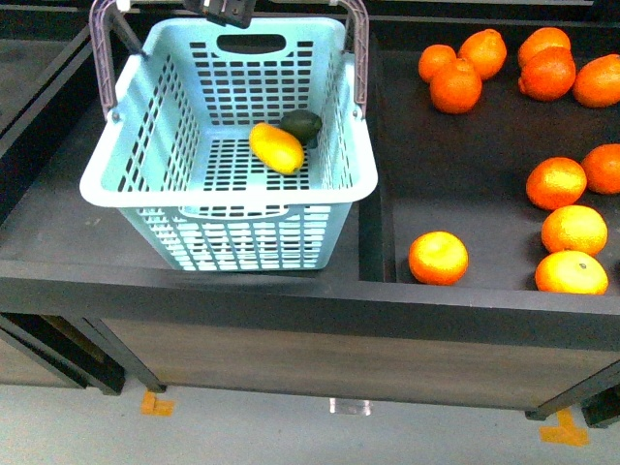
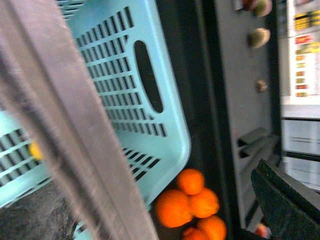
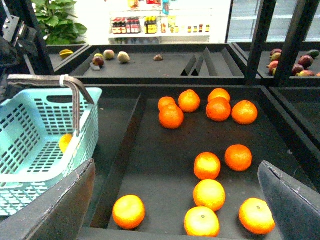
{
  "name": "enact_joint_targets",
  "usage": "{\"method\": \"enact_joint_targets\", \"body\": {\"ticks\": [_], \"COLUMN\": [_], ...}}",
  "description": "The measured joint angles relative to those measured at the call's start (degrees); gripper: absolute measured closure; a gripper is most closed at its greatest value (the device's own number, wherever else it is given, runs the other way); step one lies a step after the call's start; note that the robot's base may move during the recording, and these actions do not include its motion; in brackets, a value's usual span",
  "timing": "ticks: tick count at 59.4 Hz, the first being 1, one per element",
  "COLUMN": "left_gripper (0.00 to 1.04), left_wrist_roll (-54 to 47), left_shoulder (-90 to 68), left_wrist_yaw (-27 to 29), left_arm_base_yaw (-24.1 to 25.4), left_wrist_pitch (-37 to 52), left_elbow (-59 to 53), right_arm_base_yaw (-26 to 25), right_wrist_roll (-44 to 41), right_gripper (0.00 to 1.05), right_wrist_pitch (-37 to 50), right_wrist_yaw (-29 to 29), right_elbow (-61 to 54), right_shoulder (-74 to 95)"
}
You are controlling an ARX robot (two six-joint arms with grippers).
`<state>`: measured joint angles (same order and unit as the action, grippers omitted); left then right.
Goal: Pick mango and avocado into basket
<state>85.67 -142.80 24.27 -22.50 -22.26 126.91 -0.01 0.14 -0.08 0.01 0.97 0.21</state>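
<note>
Mango (image 1: pixel 276 147) and avocado (image 1: pixel 302 125) lie touching inside the basket (image 1: pixel 116 189); my right tool (image 3: pixel 175 200) spreads wide beside the basket, over oranges (image 3: pixel 207 165); left tool's state I cannot tell.

Smooth oblong yellow mango (image 1: pixel 276 148) and dark green egg-shaped avocado (image 1: pixel 302 125) lie touching inside the light blue slotted plastic basket (image 1: pixel 225 200); round oranges (image 1: pixel 438 258) sit in the compartment to its right.

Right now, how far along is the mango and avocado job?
It looks finished: the mango and avocado both lie in the basket, touching. The right pincer is open and empty above the oranges. Nothing seems left to pick.
</note>
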Motion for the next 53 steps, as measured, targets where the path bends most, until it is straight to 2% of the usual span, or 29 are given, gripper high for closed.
{"method": "enact_joint_targets", "body": {"ticks": [3,7,14,17,18,23,24,27,30,38,41,53], "left_gripper": [0.09,0.09,0.09,0.21,0.23,0.41,0.42,0.53,0.64,0.89,1.03,1.03], "left_wrist_roll": [1.38,2.14,-0.87,-18.60,-21.35,-48.46,-52.43,-65.53,-74.01,-81.70,-83.30,-84.61], "left_shoulder": [2.71,5.35,7.87,16.55,17.97,33.73,35.36,43.45,49.90,57.51,59.58,69.77], "left_wrist_yaw": [-1.75,-2.25,0.94,1.07,0.98,0.13,-0.17,-1.66,-3.08,-6.32,-8.72,-13.16], "left_arm_base_yaw": [-0.76,-2.40,-4.63,-4.81,-4.76,-3.63,-3.41,-1.84,0.28,4.96,6.51,10.84], "left_wrist_pitch": [-13.40,-23.50,-25.86,-3.76,-0.68,31.23,34.62,53.72,64.24,71.58,72.72,74.82], "left_elbow": [-0.02,-2.27,-4.83,-20.13,-22.51,-47.43,-49.79,-61.88,-71.28,-88.43,-95.49,-106.42], "right_arm_base_yaw": [0.00,0.00,0.00,0.00,0.00,0.00,0.00,0.00,0.00,0.00,0.00,0.00], "right_wrist_roll": [0.00,0.00,0.00,0.00,0.00,0.02,0.02,0.00,0.00,0.00,0.00,0.00], "right_gripper": [0.09,0.09,0.09,0.09,0.09,0.09,0.09,0.09,0.09,0.09,0.09,0.09], "right_wrist_pitch": [0.00,0.00,0.00,0.00,0.00,0.00,0.00,0.00,0.00,0.00,0.00,0.00], "right_wrist_yaw": [0.00,0.00,0.00,0.00,0.00,0.02,0.02,0.00,0.00,-0.02,0.00,0.00], "right_elbow": [0.00,0.00,0.00,0.00,0.00,0.00,0.00,0.00,0.00,0.00,0.00,0.00], "right_shoulder": [0.00,0.00,0.00,0.00,0.00,0.00,0.00,0.00,0.00,0.00,0.00,0.00]}}
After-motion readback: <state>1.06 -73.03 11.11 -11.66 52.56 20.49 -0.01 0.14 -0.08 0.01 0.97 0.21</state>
